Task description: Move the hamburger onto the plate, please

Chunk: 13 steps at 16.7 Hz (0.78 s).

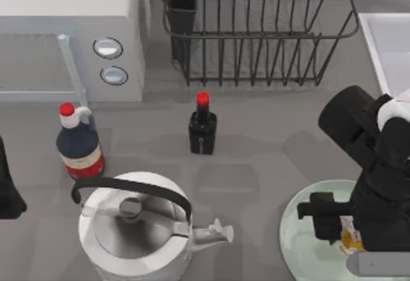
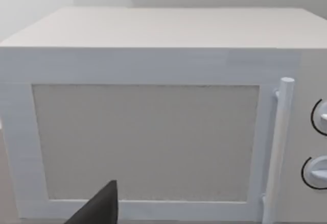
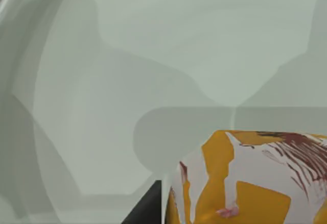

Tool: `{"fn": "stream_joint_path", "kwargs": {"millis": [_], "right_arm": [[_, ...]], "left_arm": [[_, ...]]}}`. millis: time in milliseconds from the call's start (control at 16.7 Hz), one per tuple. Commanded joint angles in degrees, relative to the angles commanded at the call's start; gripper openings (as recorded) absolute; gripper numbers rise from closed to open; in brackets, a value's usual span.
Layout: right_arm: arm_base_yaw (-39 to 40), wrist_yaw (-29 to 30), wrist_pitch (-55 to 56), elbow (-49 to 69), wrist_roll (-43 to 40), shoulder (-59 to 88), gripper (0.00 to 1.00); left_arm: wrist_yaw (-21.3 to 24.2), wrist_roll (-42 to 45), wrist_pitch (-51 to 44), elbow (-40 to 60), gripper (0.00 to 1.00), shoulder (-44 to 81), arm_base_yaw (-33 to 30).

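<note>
My right gripper (image 1: 343, 233) hangs over the plate (image 1: 301, 242) at the desk's front right corner, fingers closed on the hamburger (image 1: 350, 236); kettle (image 1: 138, 230), large bottle (image 1: 79, 143), small bottle (image 1: 202, 127), rack (image 1: 256, 31) and microwave (image 1: 70, 38) stand clear; my left gripper (image 1: 8, 191) is parked at the left edge, where I cannot tell its opening.

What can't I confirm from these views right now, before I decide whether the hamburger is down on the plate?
- Right hand: in the top view its own black body covers the fingers, so open or shut cannot be told.
- Small whitish-cream, yellow-patched hamburger: cut off by the right wrist view's edge; whether it touches the large round pale mint-green plate is unclear.
- Left hand: one dark tip at the left wrist view's edge, before the white microwave.
</note>
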Motion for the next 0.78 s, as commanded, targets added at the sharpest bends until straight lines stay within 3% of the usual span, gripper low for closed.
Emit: {"fn": "stream_joint_path", "kwargs": {"millis": [60, 780], "right_arm": [[0.00, 0.00, 0.00, 0.00, 0.00, 0.00, 0.00], [0.00, 0.00, 0.00, 0.00, 0.00, 0.00, 0.90]], "left_arm": [[0.00, 0.00, 0.00, 0.00, 1.00, 0.00, 0.00], [0.00, 0.00, 0.00, 0.00, 1.00, 0.00, 0.00]]}}
